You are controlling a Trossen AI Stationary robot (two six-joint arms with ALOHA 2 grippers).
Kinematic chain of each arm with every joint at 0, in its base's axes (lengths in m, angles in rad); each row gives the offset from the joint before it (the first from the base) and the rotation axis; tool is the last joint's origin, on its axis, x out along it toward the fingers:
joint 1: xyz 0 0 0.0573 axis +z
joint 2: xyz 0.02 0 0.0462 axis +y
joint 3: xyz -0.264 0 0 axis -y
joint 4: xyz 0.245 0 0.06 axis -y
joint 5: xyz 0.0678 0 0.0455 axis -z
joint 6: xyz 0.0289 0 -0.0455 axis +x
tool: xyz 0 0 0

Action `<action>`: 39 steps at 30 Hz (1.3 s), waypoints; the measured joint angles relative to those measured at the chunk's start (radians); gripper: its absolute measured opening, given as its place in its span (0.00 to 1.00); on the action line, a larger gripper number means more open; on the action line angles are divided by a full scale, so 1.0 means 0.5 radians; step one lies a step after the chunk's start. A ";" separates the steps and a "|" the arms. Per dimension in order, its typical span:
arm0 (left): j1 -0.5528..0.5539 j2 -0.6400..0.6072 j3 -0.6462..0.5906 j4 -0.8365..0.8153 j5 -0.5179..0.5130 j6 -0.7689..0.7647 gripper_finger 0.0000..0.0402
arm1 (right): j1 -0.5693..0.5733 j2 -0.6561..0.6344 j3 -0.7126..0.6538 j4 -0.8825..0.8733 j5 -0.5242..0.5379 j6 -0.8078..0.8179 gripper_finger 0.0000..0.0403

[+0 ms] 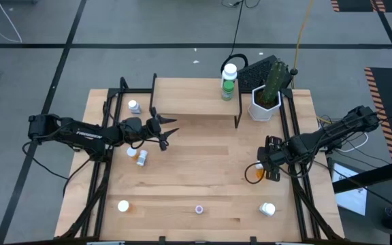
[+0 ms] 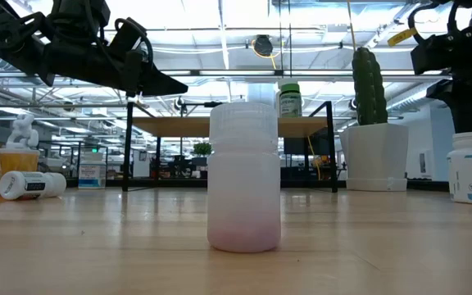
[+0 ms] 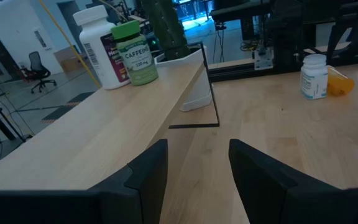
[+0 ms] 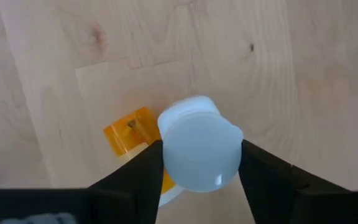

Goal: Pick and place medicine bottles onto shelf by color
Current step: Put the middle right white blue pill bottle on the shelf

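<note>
Pickup underway: right gripper (image 4: 197, 165) jaws flank a white-capped bottle (image 4: 199, 151), grip uncertain; next, lift to the shelf (image 1: 196, 102). Left gripper (image 3: 197, 163) jaws released.

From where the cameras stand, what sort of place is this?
Probably a robotics lab or workshop: a wooden table stands on a taped concrete floor, cables trail behind it, and bright ceiling lights hang over long rows of workbenches.
</note>
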 joint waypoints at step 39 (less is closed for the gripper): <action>0.045 0.000 0.000 -0.120 0.001 -0.050 0.44 | -1.483 1.103 1.995 -0.288 0.056 -1.312 0.43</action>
